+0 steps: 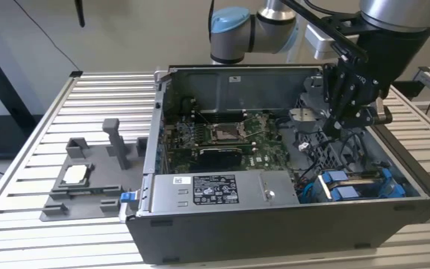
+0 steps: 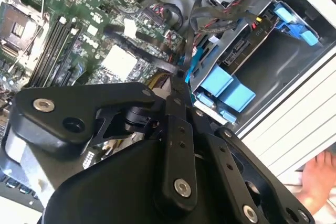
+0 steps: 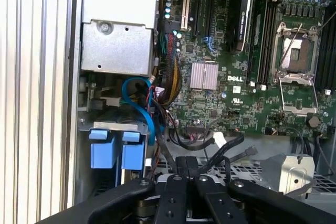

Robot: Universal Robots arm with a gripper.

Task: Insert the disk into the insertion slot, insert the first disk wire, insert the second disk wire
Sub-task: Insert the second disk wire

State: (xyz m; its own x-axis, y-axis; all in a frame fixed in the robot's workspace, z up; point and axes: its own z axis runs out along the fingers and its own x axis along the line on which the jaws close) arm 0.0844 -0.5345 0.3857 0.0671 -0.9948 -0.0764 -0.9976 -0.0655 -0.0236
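The disk (image 1: 344, 188), in its blue carrier, sits inside the insertion slot (image 1: 383, 168), a grey metal cage at the corner of the open computer case on the exterior view's right. Both wrist views show the carrier's blue tabs (image 2: 226, 90) (image 3: 118, 150) at the cage mouth. My gripper (image 1: 335, 131) hangs inside the case just above and behind the cage. Its fingers are closed together (image 2: 178, 77) (image 3: 186, 163), pinching a thin black wire (image 2: 142, 51) that runs from the motherboard. A blue cable (image 3: 142, 103) loops beside the cage.
A long silver box with a label (image 1: 208, 190) lies along the case's near wall. The motherboard (image 1: 230, 134) covers the case floor. A grey fixture holding a small chip (image 1: 76, 175) stands on the slatted table (image 1: 110, 95). A bare foot rests outside the case.
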